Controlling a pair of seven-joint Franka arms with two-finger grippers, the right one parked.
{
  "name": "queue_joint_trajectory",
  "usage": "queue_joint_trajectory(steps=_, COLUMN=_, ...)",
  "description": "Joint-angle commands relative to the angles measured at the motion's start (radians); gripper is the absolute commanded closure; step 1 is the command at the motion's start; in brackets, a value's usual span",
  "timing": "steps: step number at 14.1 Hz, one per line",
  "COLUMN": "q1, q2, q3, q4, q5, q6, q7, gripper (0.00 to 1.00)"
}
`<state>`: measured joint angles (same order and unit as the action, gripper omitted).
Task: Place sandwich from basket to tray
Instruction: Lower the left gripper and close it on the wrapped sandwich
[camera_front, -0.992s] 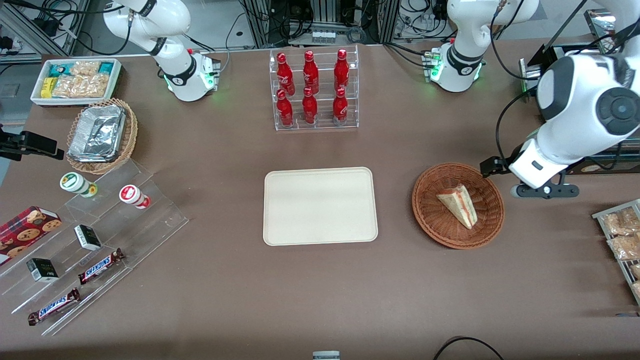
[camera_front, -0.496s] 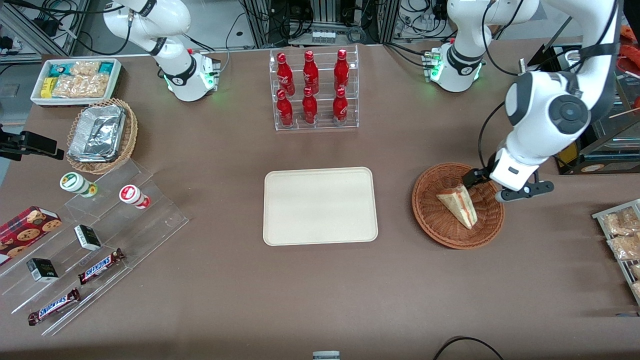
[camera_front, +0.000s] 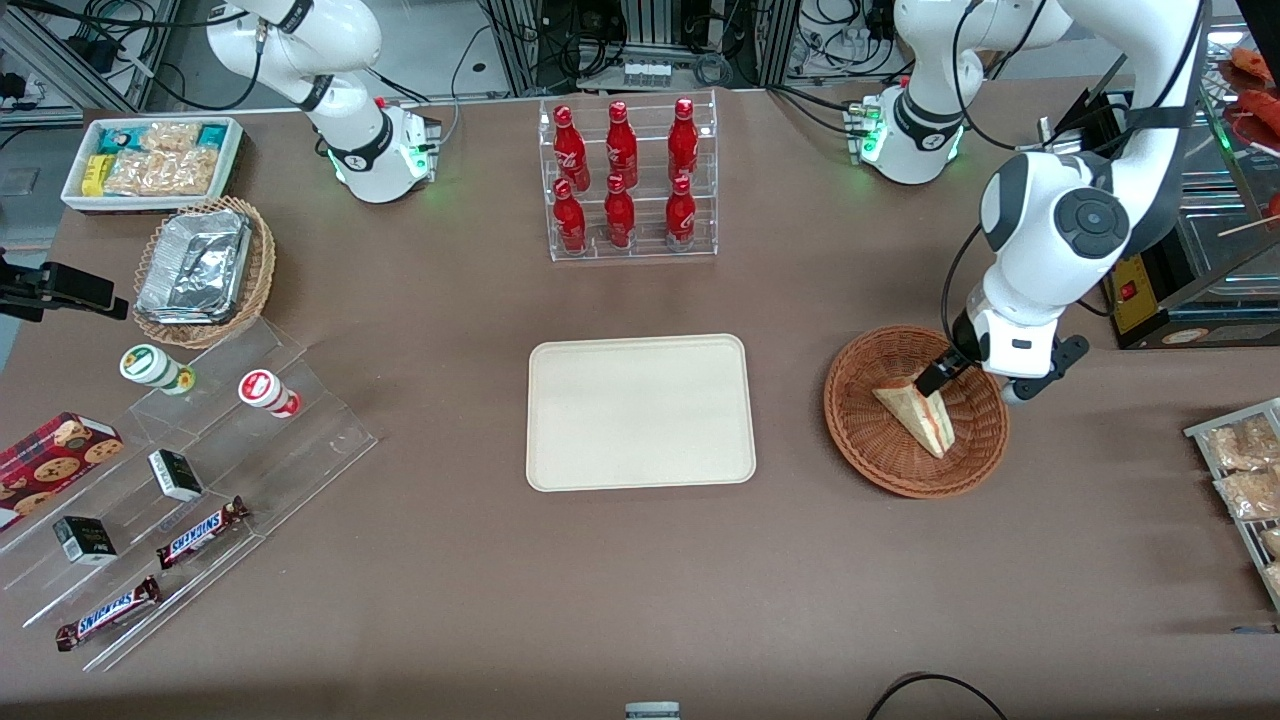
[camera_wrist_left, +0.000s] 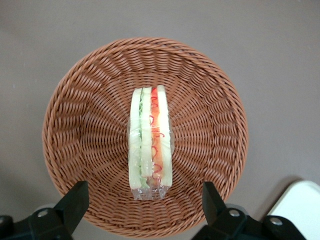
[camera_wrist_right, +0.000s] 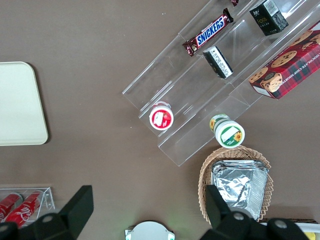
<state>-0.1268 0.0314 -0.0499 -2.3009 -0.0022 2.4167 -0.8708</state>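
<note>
The sandwich (camera_wrist_left: 150, 145) lies on its side in the middle of the basket (camera_wrist_left: 75, 105), filling layers showing, wrapped in clear film. The tool (camera_wrist_left: 145, 210) hovers above it, spread wide, 1 finger (camera_wrist_left: 75, 200) on each side of the wedge's broad end and neither touching it. To do this step well, I would descend straight down so the fingers straddle the bread faces, stop short of the wicker floor, then close gently; squeezing hard would likely crush the soft bread. The tray (camera_front: 640, 412) waits on the tabletop (camera_front: 640, 580) beside the basket, toward the parked arm's end.
</note>
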Motion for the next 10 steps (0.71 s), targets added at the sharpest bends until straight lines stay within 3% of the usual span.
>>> queue_joint_trajectory(steps=1, q1=-0.011, q2=-0.009, q3=0.004, q4=-0.057, q5=0.018, q6=0.07, q7=-0.125, gripper=0.0)
queue_joint_trajectory(steps=10, q1=-0.019, q2=0.126, q3=0.004, q4=-0.051, q5=0.018, q6=0.186, q7=-0.154, gripper=0.0)
